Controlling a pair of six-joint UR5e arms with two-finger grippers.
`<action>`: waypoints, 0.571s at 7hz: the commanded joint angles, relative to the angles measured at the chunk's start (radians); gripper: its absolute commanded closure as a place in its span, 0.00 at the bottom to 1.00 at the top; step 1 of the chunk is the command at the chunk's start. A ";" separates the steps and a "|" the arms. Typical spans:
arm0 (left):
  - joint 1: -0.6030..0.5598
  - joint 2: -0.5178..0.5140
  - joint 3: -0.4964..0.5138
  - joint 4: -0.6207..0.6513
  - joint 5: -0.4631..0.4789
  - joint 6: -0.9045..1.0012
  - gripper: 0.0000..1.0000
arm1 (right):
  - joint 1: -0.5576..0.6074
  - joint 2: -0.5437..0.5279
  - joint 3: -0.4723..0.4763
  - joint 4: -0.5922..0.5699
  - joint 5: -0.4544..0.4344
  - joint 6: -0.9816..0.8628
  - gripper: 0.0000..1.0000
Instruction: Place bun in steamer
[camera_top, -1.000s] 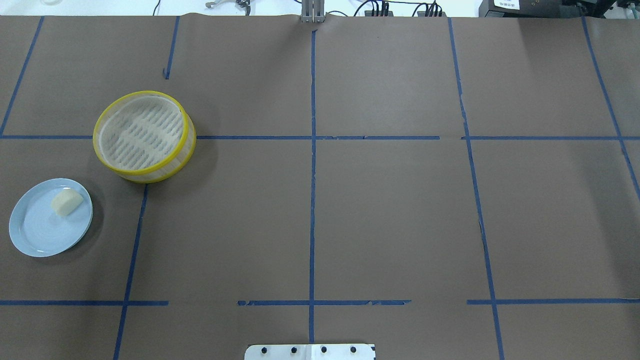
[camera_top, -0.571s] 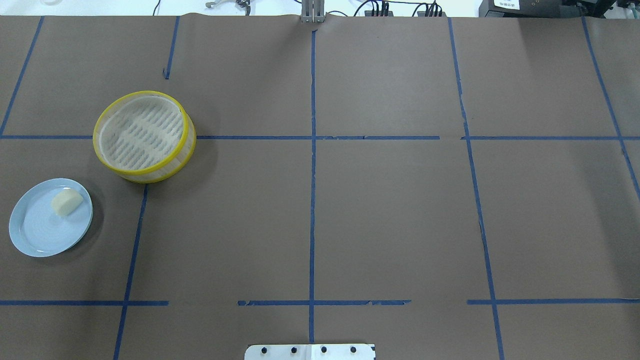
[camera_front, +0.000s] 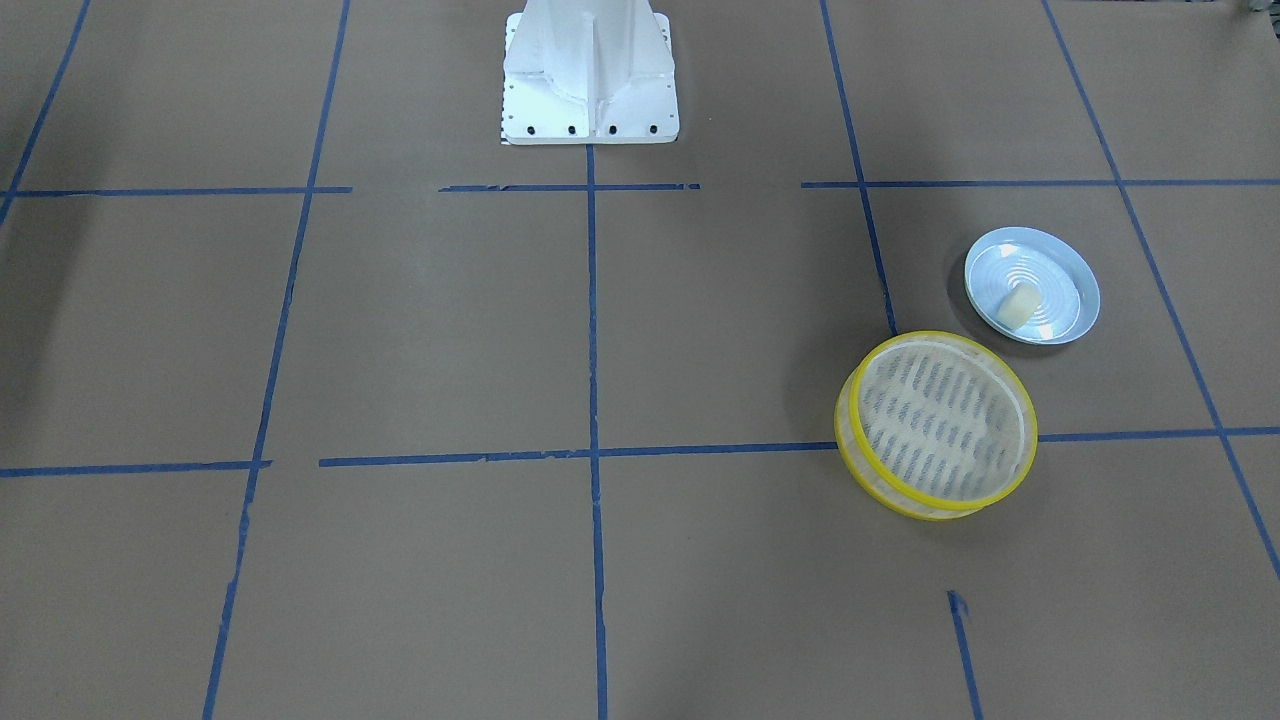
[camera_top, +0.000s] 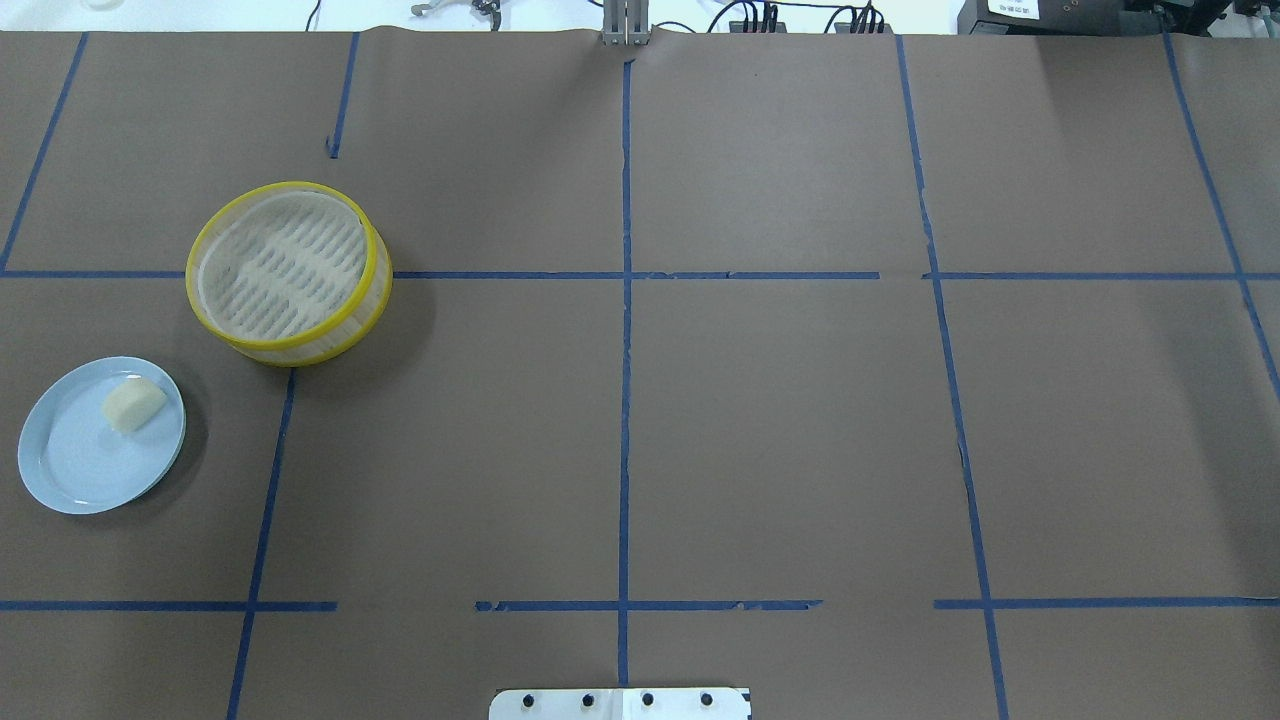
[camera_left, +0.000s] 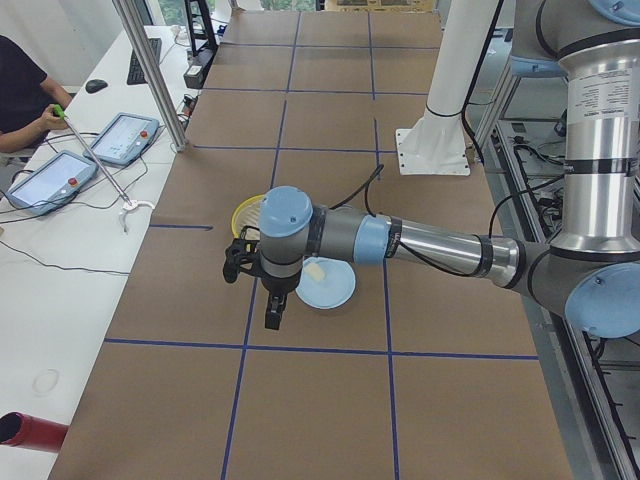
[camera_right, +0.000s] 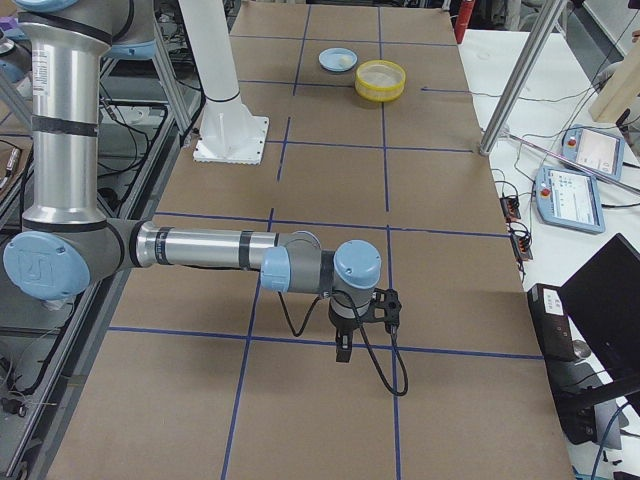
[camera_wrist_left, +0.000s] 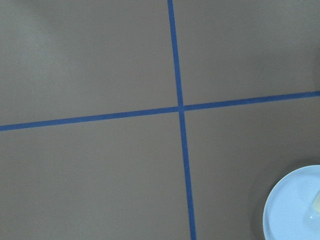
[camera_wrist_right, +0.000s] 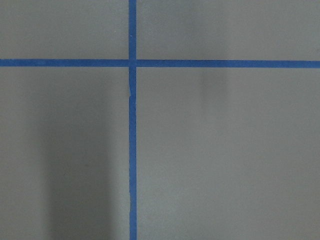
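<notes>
The bun (camera_top: 133, 404) is a small cream-white lump lying on a pale blue plate (camera_top: 70, 460) at the table's left. It also shows in the front view (camera_front: 1021, 306) and the exterior left view (camera_left: 317, 270). The steamer (camera_top: 288, 270), a round basket with yellow rims, stands empty just beyond the plate; it also shows in the front view (camera_front: 938, 424). My left gripper (camera_left: 272, 314) hangs above the table beside the plate; I cannot tell if it is open. My right gripper (camera_right: 343, 348) hangs over the far right of the table; I cannot tell its state.
Brown paper with blue tape lines covers the table (camera_top: 780, 430). The robot's white base (camera_front: 590, 75) stands at the table's near middle. The left wrist view shows the plate's rim (camera_wrist_left: 285, 200) at its lower right. Operator tablets (camera_left: 125, 135) lie on a white desk beside the table.
</notes>
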 joint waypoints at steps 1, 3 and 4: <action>0.102 0.000 -0.077 0.003 0.018 -0.127 0.00 | -0.001 0.000 0.000 0.000 0.000 0.000 0.00; 0.130 -0.025 -0.062 -0.015 0.018 -0.127 0.00 | 0.001 0.000 0.000 0.000 0.000 0.000 0.00; 0.137 -0.026 -0.039 -0.052 0.018 -0.128 0.00 | 0.001 0.000 0.000 0.000 0.000 0.000 0.00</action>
